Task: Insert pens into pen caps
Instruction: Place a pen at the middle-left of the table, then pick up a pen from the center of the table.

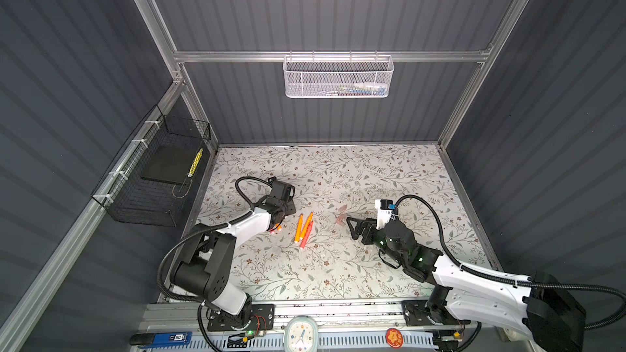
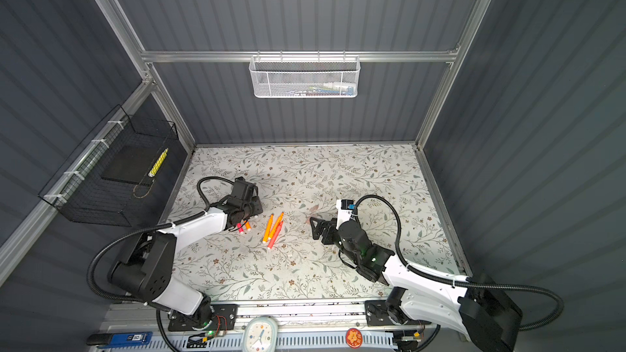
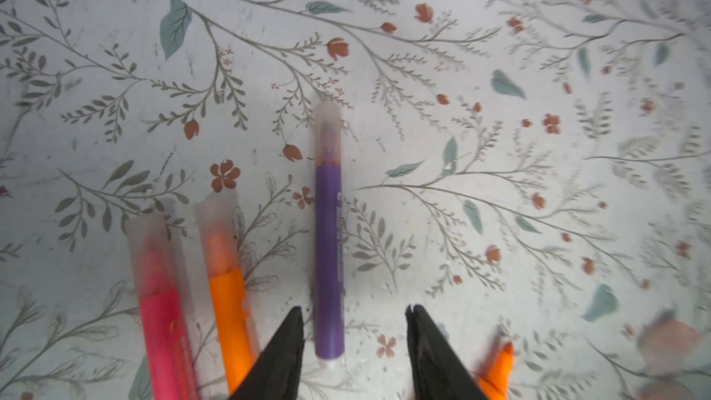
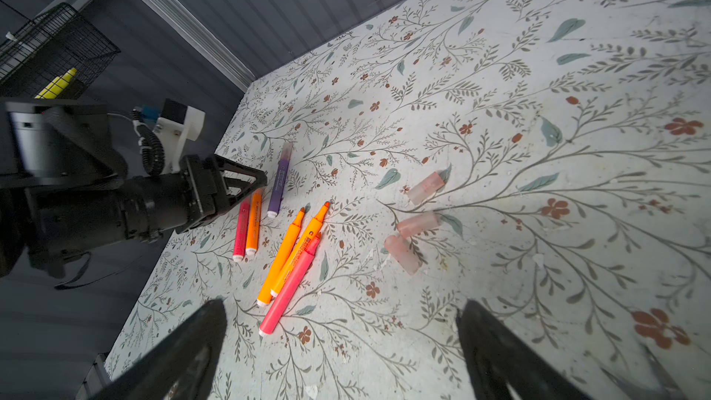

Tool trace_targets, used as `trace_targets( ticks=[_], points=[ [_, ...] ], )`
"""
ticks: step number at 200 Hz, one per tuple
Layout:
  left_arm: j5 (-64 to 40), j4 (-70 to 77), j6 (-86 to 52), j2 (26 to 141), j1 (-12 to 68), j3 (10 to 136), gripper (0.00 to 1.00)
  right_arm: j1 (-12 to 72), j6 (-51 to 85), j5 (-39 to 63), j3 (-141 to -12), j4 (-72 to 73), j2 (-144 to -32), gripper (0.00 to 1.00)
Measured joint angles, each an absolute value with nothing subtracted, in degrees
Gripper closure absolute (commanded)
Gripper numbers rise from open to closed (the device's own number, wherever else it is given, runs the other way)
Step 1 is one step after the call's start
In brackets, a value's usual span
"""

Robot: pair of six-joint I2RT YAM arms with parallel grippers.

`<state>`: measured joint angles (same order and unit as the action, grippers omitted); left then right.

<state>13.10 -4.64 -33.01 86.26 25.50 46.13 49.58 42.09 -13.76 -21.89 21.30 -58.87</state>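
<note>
Now: left gripper [image 3: 354, 307] part-open, gripping nothing. Capped purple pen [image 3: 329, 263] lies on the mat [image 3: 500, 186], its tail end between the jaws, beside a capped pink pen [image 3: 161, 325] and orange pen [image 3: 231, 313]. Right gripper [image 4: 342, 303] spread wide, empty. Three uncapped pens [image 4: 282, 255] bunched mid-mat, three loose pen caps [image 4: 417, 223] nearby.

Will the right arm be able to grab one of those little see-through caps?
Probably yes. The right tool is open and empty, and the three loose caps lie on the table just ahead of it, with nothing between.

Floral tabletop [image 1: 338, 171] bearing pens [image 4: 282, 257], pen caps [image 4: 417, 223]
</note>
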Motion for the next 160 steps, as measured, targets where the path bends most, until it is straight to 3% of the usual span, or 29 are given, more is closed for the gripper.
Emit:
trace_targets(
  ticks=[68, 160],
  points=[
    [9.6, -3.8, -33.3, 80.7, 36.4, 38.3, 0.55, 49.5, 42.0, -13.7, -21.9, 21.3, -58.8, 0.04],
    [10.0, -3.7, -33.3, 81.4, 36.7, 36.1, 0.58, 49.5, 42.4, -13.7, -21.9, 21.3, -57.8, 0.04]
  ],
)
